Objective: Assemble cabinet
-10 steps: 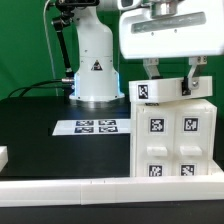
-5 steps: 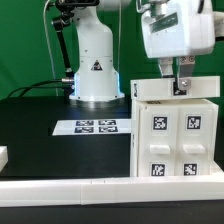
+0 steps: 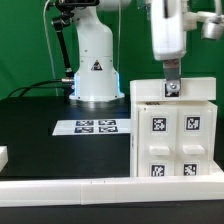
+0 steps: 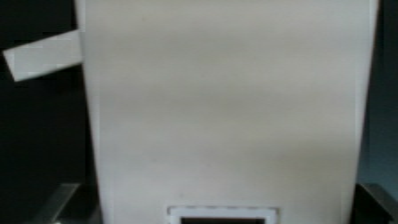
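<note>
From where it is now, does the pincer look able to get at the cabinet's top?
Yes: the pincer hangs right at the top edge of the cabinet, with nothing visible between them. It already grips the top panel.

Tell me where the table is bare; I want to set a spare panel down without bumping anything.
Bare black table lies on the exterior view's left, between the marker board and the white rail along the front edge. It is crowded on the right, where the cabinet stands with the gripper at its top.

I'm seeing the cabinet (image 3: 172, 135) all white, black-and-white square tags in its recesses. Marker board (image 3: 96, 127) white with black tags, at nine o'clock of it on the black table (image 3: 50, 150).
</note>
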Robot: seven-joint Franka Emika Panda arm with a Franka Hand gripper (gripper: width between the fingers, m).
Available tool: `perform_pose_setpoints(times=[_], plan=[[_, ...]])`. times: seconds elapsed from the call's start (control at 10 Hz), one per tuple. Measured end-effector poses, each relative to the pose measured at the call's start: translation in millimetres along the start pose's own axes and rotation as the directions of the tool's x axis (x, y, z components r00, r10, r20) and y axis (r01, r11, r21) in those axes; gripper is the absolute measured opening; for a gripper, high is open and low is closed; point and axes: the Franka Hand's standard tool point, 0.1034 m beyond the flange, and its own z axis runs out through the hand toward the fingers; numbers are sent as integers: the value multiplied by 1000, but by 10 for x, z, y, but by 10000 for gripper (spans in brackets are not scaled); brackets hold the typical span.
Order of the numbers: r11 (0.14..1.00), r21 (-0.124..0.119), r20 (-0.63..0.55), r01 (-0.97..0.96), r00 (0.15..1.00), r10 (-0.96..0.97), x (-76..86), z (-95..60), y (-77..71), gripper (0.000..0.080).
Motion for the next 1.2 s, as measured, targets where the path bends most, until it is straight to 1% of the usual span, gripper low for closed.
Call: perform_pose_setpoints(times=[0.3, 0.5, 0.6, 0.8, 0.9, 1.0, 1.2], plan=[[991, -17, 50, -129, 990, 130, 8, -2, -9, 560], [986, -22, 69, -167, 983, 169, 14, 3, -21, 560], [988, -21, 73, -155, 985, 156, 4, 6, -19, 560], [992, -20, 74, -126, 989, 127, -7, 9, -11, 750], [995, -16, 79, -101, 992, 102, -22, -13, -14, 750], [996, -6, 86, -90, 992, 90, -68, -55, -14, 791], [997, 7, 101, -71, 992, 70, -164, -142, -3, 797]])
